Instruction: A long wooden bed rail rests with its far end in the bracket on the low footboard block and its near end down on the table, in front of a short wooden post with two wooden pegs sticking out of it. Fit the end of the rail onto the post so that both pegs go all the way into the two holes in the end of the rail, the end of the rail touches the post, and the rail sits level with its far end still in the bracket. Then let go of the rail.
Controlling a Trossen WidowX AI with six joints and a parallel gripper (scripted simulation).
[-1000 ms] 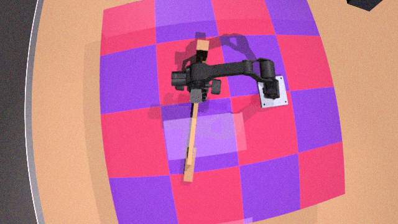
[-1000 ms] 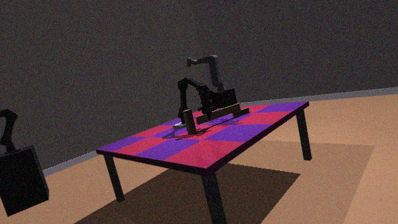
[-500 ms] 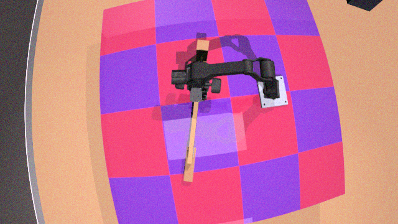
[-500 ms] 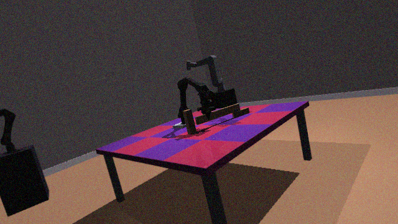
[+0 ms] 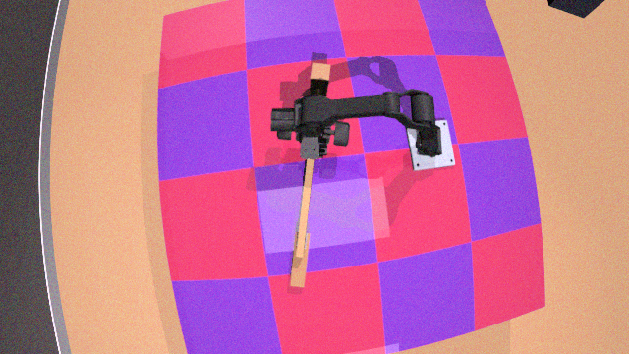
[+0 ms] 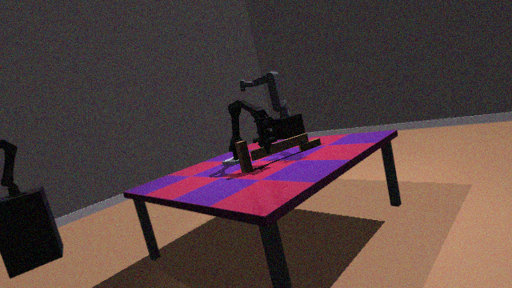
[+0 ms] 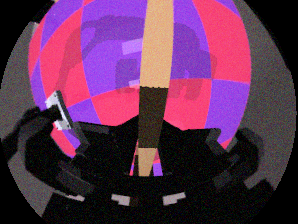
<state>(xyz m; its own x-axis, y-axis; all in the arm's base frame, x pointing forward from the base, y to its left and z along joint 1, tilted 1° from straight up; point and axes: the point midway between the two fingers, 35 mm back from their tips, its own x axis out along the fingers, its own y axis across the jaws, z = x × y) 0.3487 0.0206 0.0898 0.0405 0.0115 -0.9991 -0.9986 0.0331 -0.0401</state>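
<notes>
In the exterior view, a table (image 5: 206, 315) (image 6: 224, 200) is nearest, and three legs (image 6: 147, 228) (image 6: 276, 256) (image 6: 391, 172) can be counted; the top view shows no leg. One post (image 5: 320, 71) (image 6: 244, 157) is upright on the table, well inside the edges, with open room on its near side.

Behind the post there is one rail (image 5: 305, 206) (image 6: 280, 146) (image 7: 157, 45). Its near end is close to the post in the exterior view, but in the top view the arm (image 5: 361, 105) (image 6: 235, 124) covers this place. The pegs and the holes are not possible to see, so I cannot tell how they stand to each other.

The one gripper (image 5: 314, 135) (image 6: 267, 145) (image 7: 147, 117) is closed on the rail, near its post end. The wrist view shows the rail passing between the two sides of it. The top view shows the long free part of the rail, with table surface at both sides. Its far end lies over one low block (image 5: 298, 277) (image 6: 314, 143), which reaches out beyond it.

One base plate (image 5: 447, 133) (image 6: 228, 162) (image 7: 63, 124) is at the side, apart from the rail. Farther, only the exterior view shows a grey arm (image 6: 274, 90) behind the table.
</notes>
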